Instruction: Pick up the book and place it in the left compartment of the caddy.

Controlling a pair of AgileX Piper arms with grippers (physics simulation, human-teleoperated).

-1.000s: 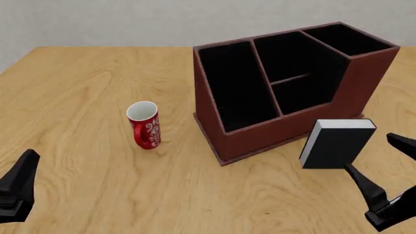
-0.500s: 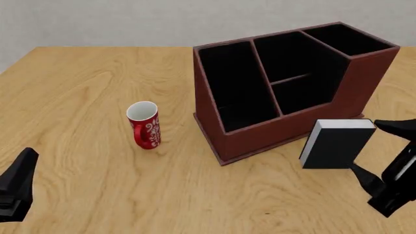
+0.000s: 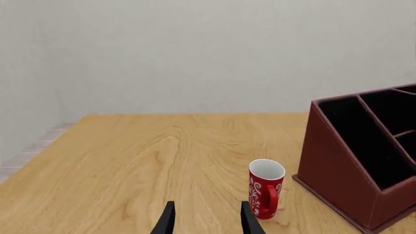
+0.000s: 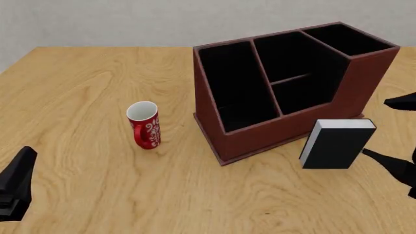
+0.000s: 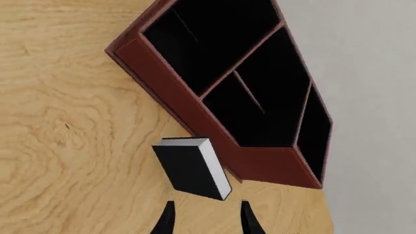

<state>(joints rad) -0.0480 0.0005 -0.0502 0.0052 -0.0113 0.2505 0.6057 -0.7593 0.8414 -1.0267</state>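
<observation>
Swinging up along the right edge of the front view, the right tool (image 4: pixel 402 131) has turned and spread over the last second. A second ago one of its fingers sat at the right edge level with the book, and the other lower, by the book's lower right corner. Now one finger shows at the right edge level with the caddy's front wall, and the other lies just right of the book's lower corner. The fingers are wide apart and hold nothing. The right wrist view agrees: the book fills the centre, just ahead of the two parted fingertips (image 5: pixel 167 220).

The book itself has not shifted. It stands upright on the desk (image 4: pixel 85 83) in the right half of the front view, just in front of the caddy (image 4: pixel 273 134), with its white page edges up.

I judge this to be the lining-up step before the grasp: the tool now brackets the book from the right but does not touch it.

The left compartment (image 4: pixel 231 87), the long slot at the caddy's left side, is empty. The mug (image 4: pixel 144 125) stands well apart on its left.

The left tool (image 4: pixel 16 185) waits in the lower left corner. Its fingers are parted and empty in the left wrist view, and it has hardly moved.
</observation>
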